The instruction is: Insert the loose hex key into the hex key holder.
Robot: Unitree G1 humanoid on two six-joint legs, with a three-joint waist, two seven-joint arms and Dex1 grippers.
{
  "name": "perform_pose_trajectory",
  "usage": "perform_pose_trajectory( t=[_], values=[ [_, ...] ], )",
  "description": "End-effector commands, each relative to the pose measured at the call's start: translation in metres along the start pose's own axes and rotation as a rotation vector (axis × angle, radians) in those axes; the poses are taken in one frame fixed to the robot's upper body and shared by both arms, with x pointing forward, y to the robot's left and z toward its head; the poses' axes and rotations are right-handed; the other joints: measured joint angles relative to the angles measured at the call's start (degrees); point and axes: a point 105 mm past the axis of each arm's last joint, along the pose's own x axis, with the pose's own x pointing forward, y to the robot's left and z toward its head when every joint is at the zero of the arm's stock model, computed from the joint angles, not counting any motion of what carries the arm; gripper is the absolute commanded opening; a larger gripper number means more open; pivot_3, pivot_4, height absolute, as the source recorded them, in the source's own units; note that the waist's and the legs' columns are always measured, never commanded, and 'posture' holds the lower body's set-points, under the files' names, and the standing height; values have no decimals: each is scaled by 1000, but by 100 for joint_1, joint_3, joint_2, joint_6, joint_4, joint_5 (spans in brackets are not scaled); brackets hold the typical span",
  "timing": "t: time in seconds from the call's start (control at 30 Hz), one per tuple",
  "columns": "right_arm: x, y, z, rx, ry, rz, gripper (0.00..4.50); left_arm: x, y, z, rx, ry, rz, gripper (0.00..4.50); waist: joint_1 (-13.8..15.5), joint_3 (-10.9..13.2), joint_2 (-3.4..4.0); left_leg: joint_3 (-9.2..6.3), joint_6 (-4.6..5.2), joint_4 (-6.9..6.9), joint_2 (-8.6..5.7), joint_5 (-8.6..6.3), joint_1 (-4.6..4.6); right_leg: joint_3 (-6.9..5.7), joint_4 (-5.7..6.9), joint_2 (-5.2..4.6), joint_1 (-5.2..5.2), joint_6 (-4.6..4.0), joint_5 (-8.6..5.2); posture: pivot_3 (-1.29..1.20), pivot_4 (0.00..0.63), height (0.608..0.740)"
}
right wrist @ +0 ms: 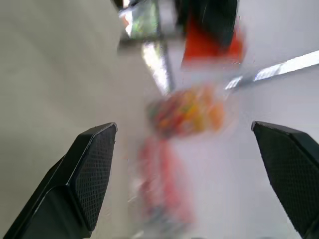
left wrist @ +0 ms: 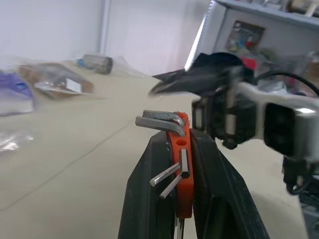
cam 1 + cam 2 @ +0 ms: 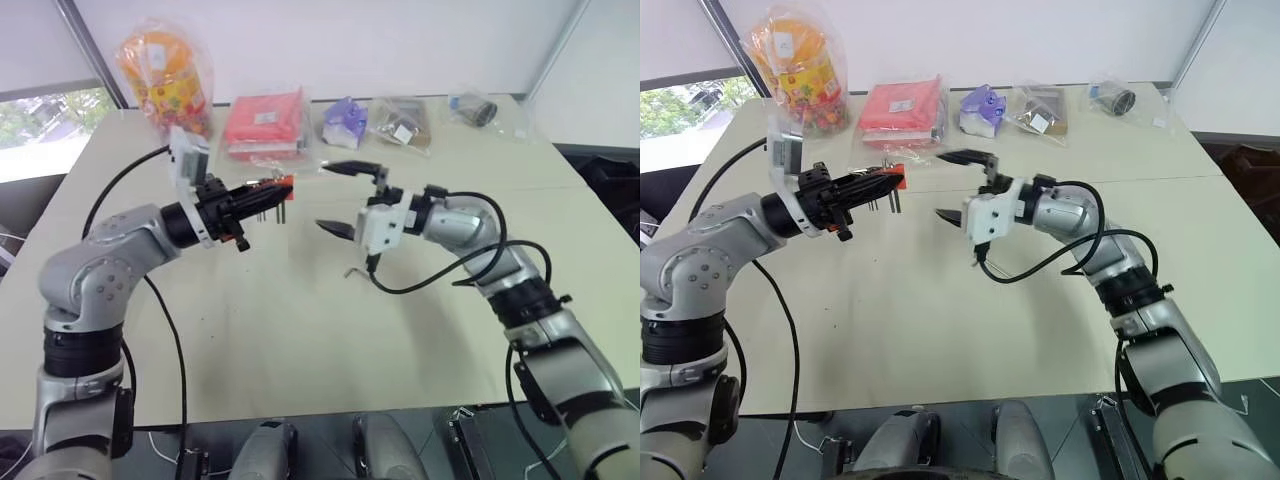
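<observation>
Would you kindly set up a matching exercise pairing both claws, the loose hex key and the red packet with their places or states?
Things:
1. left claw
2. right claw
3. loose hex key
4. red packet

Places or states:
A. lying on the table beneath the right claw
B. open, holding nothing
C. near the table's far edge, among bags
D. shut on the hex key holder

Pairs: 1-D, 2-B, 3-A, 4-C

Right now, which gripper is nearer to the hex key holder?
Left. The left gripper is shut on the hex key holder, held above the table. The right gripper hangs open beside it, apart, holding nothing.
</observation>
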Motion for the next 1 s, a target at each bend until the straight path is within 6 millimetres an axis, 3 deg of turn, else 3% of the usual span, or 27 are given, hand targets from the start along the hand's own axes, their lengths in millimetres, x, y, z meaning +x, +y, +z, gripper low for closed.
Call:
perform_pose_trajectory(
  t=[0.03, 0.23, 0.37, 0.5, 0.83, 0.93, 1.0],
  values=[
    [-14, -13, -4, 353, 87, 1, 4468, -2, -6, 8, 73, -25, 14, 0, 3, 1, 1, -3, 0, 3, 0, 0, -7, -1, 0, -1, -4, 0, 0, 0, 150, 740],
    [-29, 34, -20, 716, 296, 182, 4468, -6, -7, -2, 66, -20, 58, 0, 20, 0, 2, -11, 1, 9, 1, -1, -27, -5, 2, -1, -21, 0, 0, 0, 150, 740],
    [-33, 52, -25, 887, 393, 206, 4468, -8, -8, -6, 66, -13, 73, 0, 71, 1, 1, -9, 2, 16, -2, -1, -34, -4, 0, -4, -23, 0, 0, 0, 150, 740],
    [-38, 67, -40, 899, 498, 205, 4468, -9, -9, -8, 66, -7, 80, 0, 146, 1, 1, -6, 2, 19, -2, -1, -35, -4, 0, -4, -24, 0, 0, 0, 150, 740],
    [-37, 81, -58, 848, 588, 180, 4468, -11, -12, -12, 67, 8, 92, 0, 148, 0, 1, -8, 2, 24, -4, -1, -42, -7, -3, -6, -25, 0, 0, 0, 150, 740],
    [-36, 84, -61, 830, 597, 181, 3585, -11, -13, -13, 68, 12, 94, 0, 146, 0, 0, -8, 2, 24, -4, -1, -41, -7, -3, -5, -25, 0, 0, 0, 150, 740],
    [-36, 86, -61, 824, 598, 187, 2634, -11, -13, -13, 68, 14, 96, 0, 146, -1, 0, -8, 2, 25, -4, -1, -41, -7, -2, -5, -24, 0, 0, 0, 150, 740]
  ],
)
